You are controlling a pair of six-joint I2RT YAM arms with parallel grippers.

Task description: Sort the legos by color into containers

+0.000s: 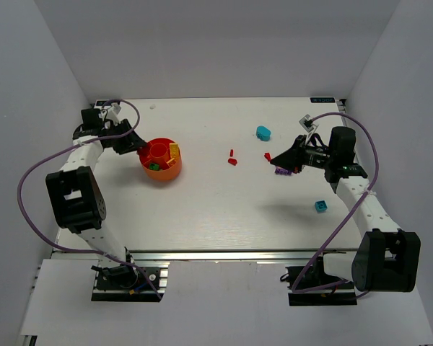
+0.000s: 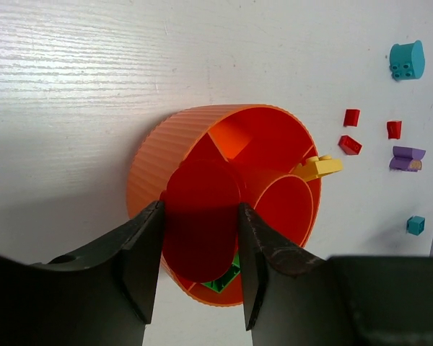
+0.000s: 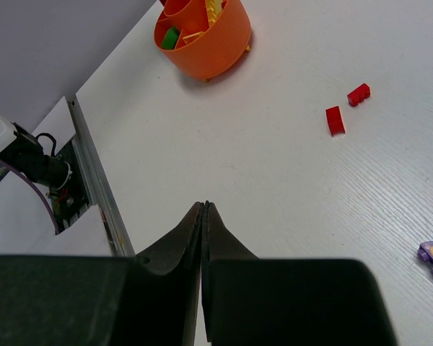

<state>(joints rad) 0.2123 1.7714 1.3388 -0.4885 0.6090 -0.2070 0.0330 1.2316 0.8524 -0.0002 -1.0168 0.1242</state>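
Fingers of the left gripper stand half spread, holding a red piece at the orange-red bowl. A knock could tip or drag the light bowl, and the yellow brick jutting over its rim would likely spill. The right gripper, pressed together and empty, hangs over the table. The bowl, on the table's left, is ribbed outside and divided inside, and a green brick lies in it. Red bricks, a cyan piece, a purple piece and a small blue brick lie loose, well apart from it.
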